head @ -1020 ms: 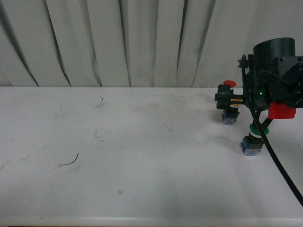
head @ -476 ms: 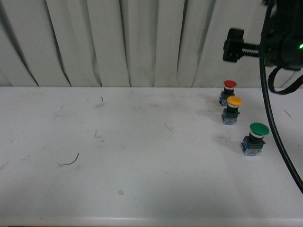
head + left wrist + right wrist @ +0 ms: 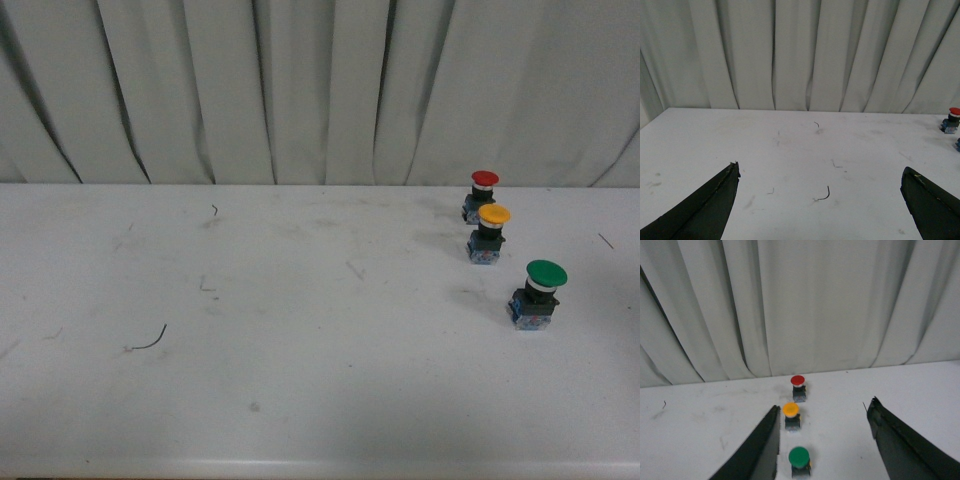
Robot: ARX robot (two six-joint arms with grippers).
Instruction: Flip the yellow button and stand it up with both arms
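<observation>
The yellow button (image 3: 490,232) stands upright on its blue base at the right of the white table, cap up. It also shows in the right wrist view (image 3: 791,415). Neither arm shows in the front view. My right gripper (image 3: 824,412) is open and empty, raised well back from the buttons, its left finger (image 3: 757,447) beside the yellow one in the picture. My left gripper (image 3: 820,172) is open and empty above the table's left middle, far from the buttons.
A red-capped button (image 3: 483,195) stands just behind the yellow one and a larger green-capped button (image 3: 539,294) stands in front of it. A small dark wire scrap (image 3: 150,342) lies at the front left. Grey curtains hang behind the table (image 3: 300,380).
The right arm, which was at the yellow button a second ago, has lifted up and out of the front view. The yellow button now stands free and upright.
</observation>
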